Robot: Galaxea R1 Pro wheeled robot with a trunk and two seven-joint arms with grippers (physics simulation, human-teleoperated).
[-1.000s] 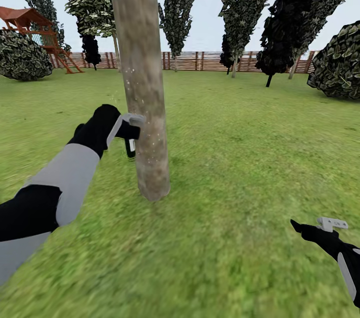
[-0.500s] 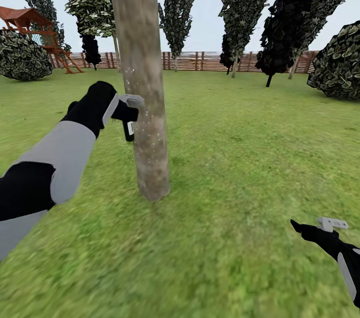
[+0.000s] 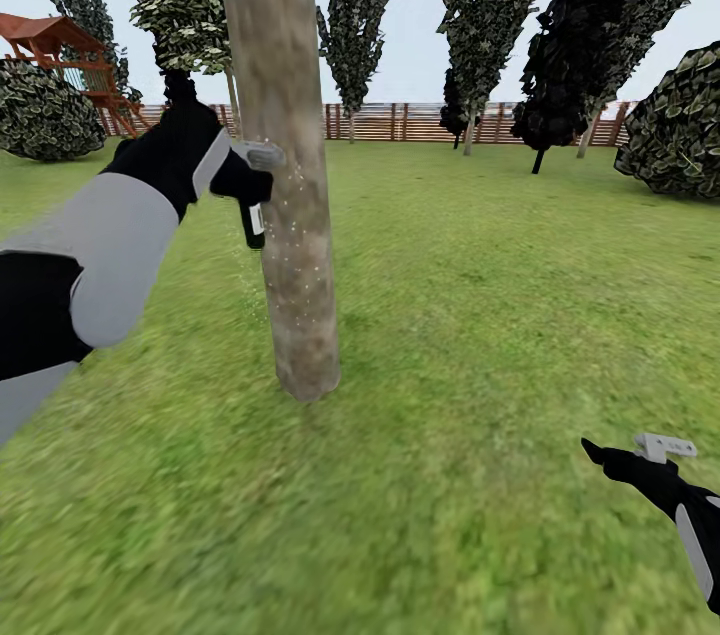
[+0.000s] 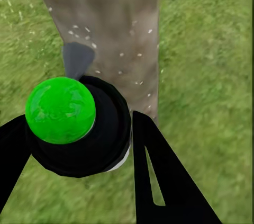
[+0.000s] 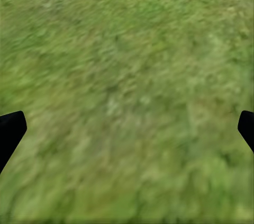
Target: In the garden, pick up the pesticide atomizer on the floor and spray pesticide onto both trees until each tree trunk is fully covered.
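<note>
Left gripper [image 3: 243,177] clenching pesticide atomizer [image 3: 255,223] between fingers, nozzle facing tree trunk [image 3: 290,215] just ahead; white droplets speckling bark. Advice: hold nozzle square to trunk, sweep slowly over bare patches. Right gripper [image 3: 640,453] hanging spread, holding nothing, over grass [image 5: 127,97].

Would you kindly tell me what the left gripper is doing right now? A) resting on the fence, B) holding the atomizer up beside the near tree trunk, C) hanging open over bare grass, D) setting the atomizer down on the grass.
B: in the head view the left gripper is shut on the atomizer, raised right beside the tree trunk, with white specks of spray on the bark.
</note>
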